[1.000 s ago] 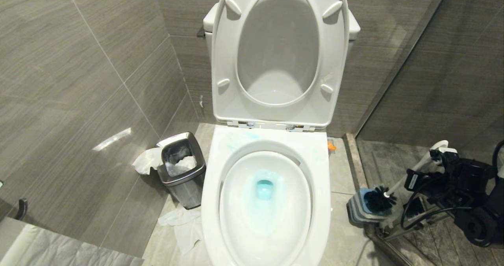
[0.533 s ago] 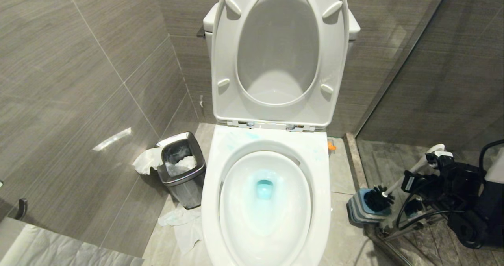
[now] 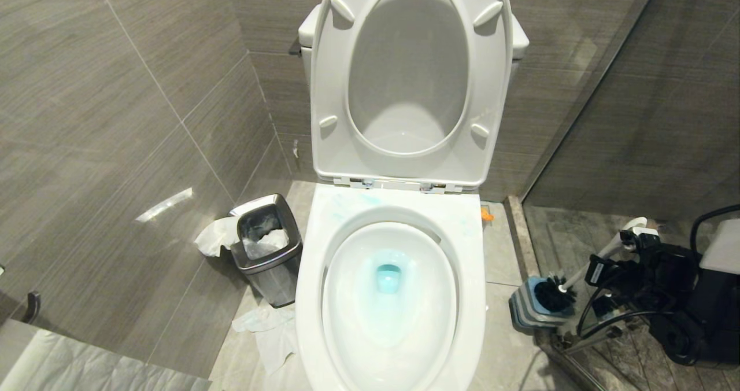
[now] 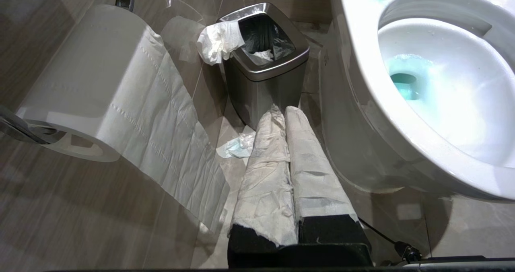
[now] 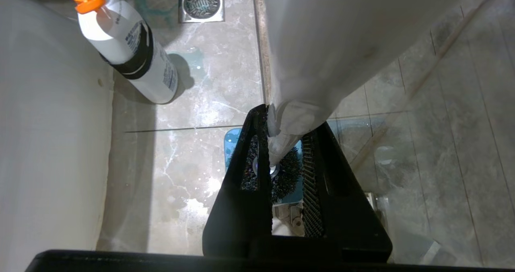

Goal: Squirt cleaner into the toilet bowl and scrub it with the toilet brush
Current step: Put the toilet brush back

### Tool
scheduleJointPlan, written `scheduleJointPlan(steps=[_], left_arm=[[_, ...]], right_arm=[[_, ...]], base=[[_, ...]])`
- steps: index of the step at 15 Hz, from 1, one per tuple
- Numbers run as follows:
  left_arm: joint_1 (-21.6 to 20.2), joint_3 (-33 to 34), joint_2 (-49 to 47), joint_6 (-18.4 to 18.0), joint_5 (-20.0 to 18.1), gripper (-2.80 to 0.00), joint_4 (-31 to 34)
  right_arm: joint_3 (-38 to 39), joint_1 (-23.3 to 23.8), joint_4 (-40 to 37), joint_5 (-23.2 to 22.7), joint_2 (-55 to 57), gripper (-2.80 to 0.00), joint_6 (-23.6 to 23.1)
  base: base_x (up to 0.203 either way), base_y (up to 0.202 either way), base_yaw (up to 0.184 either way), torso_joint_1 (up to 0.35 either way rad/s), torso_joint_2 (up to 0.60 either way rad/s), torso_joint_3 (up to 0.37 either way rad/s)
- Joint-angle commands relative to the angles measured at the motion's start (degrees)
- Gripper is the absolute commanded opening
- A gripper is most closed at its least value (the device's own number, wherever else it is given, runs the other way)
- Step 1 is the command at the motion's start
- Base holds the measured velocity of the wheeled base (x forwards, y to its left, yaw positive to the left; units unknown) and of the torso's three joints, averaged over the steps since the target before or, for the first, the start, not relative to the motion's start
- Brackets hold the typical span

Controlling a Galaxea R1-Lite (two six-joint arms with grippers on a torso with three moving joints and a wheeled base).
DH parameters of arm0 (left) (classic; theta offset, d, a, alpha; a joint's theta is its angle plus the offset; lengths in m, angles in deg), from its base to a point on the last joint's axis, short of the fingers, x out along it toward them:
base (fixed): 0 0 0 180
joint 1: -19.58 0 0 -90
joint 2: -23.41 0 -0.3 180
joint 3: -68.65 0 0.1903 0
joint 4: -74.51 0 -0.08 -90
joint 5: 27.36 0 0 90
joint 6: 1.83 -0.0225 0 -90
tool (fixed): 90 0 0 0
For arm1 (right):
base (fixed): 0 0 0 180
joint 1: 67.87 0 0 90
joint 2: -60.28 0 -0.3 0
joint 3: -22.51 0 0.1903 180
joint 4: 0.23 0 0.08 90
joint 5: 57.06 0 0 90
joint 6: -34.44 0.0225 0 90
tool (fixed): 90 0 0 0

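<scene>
The white toilet bowl (image 3: 309,264) stands open, seat and lid raised, with blue-tinted water (image 3: 388,278) at the bottom. On the floor to its right, my right gripper (image 3: 613,258) (image 5: 287,121) is shut on the slim white handle of the toilet brush (image 3: 583,270). The handle (image 5: 295,115) leans. Its black bristle head (image 3: 553,296) (image 5: 286,174) sits at the mouth of the blue-and-grey holder (image 3: 525,313). The cleaner (image 5: 134,58), a whitish bottle with a dark band and orange cap, stands on the floor by the toilet's side. My left gripper (image 4: 283,112) is parked low, left of the bowl, its tape-wrapped fingers pressed together.
A small steel bin (image 3: 267,246) with crumpled paper stands left of the toilet, with tissue scraps (image 3: 269,333) on the floor. A paper roll (image 4: 92,83) hangs on the left wall. A glass partition and its sill (image 3: 523,246) run beside the holder. A floor drain (image 5: 201,1) lies beyond the cleaner.
My right gripper has shifted a little left and down with the brush. The bristle head has sunk slightly lower at the holder. The left arm and the camera stayed still.
</scene>
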Motion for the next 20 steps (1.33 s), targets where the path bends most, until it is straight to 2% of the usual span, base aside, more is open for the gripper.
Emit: scheduleJointPlan(steps=[1, 2, 3, 20], left_arm=[[0.04, 0.09, -0.08, 0.02, -0.02, -2.80, 0.00], [0.04, 0.09, -0.08, 0.02, -0.02, -2.80, 0.00], [0.04, 0.09, -0.08, 0.02, -0.02, -2.80, 0.00], [0.04, 0.09, -0.08, 0.02, -0.02, -2.80, 0.00]], right_arm=[[-0.48, 0.04, 0.37, 0.12, 0.73, -2.80, -0.09], [-0.61, 0.04, 0.37, 0.12, 0.87, -2.80, -0.09], [-0.82, 0.13, 0.45, 0.20, 1.34, 0.00, -0.09], [0.76, 0.49, 1.69, -0.32, -0.05, 0.00, -0.01]], base=[[0.000, 0.000, 0.000, 0.000, 0.00, 0.000], [0.000, 0.000, 0.000, 0.000, 0.00, 0.000], [0.000, 0.000, 0.000, 0.000, 0.00, 0.000], [0.000, 0.000, 0.000, 0.000, 0.00, 0.000]])
